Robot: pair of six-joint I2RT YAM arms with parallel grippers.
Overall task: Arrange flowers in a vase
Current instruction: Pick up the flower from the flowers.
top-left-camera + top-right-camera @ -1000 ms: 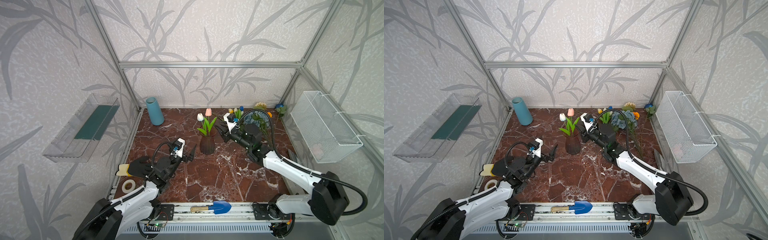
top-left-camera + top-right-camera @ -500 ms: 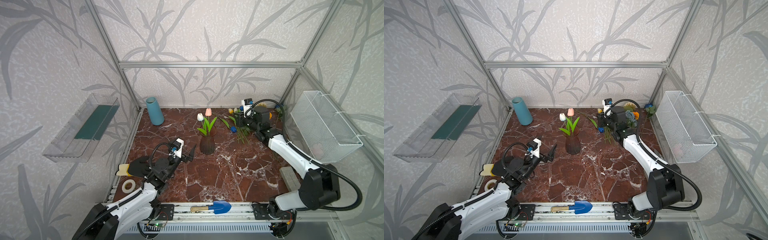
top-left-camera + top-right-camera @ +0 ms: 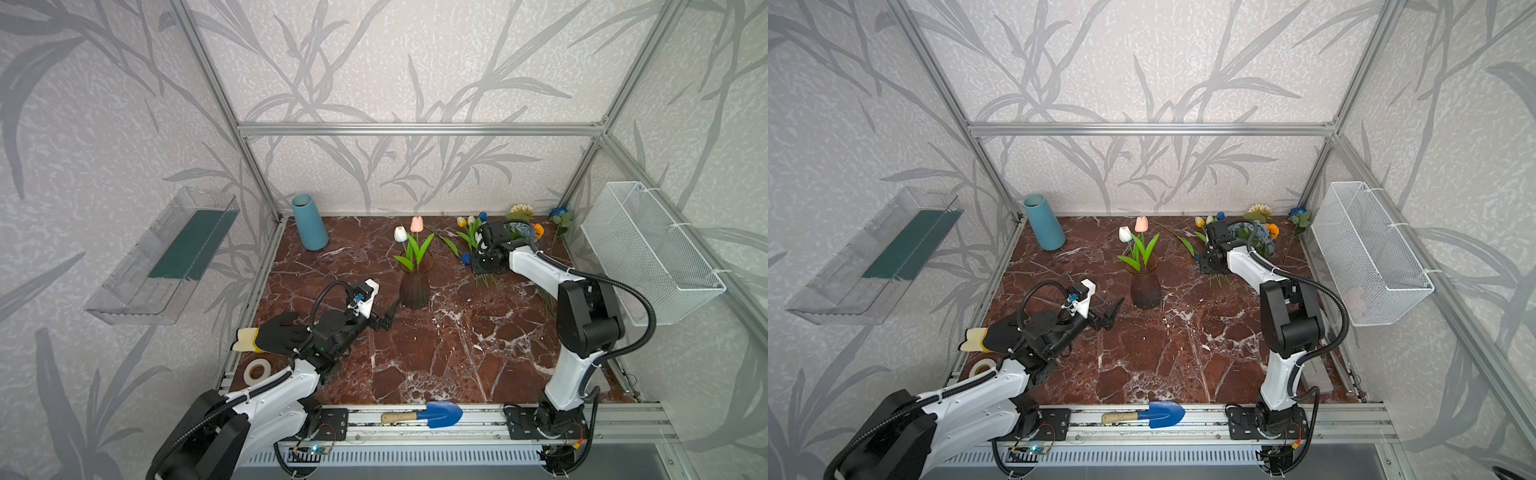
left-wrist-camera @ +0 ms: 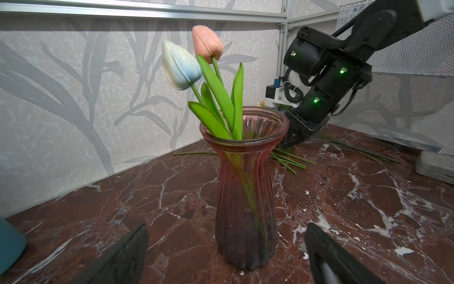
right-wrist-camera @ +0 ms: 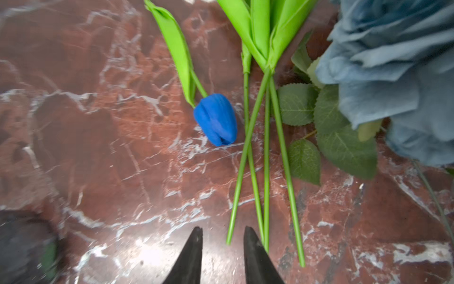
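A dark pink glass vase [image 3: 414,286] [image 4: 245,196] stands mid-table holding a white tulip [image 4: 180,66] and a pink tulip [image 4: 207,44]. My left gripper [image 3: 388,316] [image 4: 226,231] is open a short way in front of the vase, pointing at its upper part, not touching it. The other flowers lie at the back right: blue tulip [image 5: 216,120] [image 3: 466,258], yellow tulips [image 3: 461,221], dusty-blue rose [image 5: 393,73] and several green stems [image 5: 265,172]. My right gripper [image 5: 223,231] [image 3: 484,272] points down at the stem ends, open a narrow gap, with nothing between its fingers.
A teal vase [image 3: 309,228] stands at the back left. A black glove [image 3: 274,336] and tape roll [image 3: 255,371] lie by the left arm. A blue trowel [image 3: 440,413] rests on the front rail. A wire basket [image 3: 648,253] hangs on the right wall; a grey block [image 4: 434,167] lies below it.
My right arm has swung away from the vase to the back right and come down over the loose stems. The left arm has moved slightly toward the vase.
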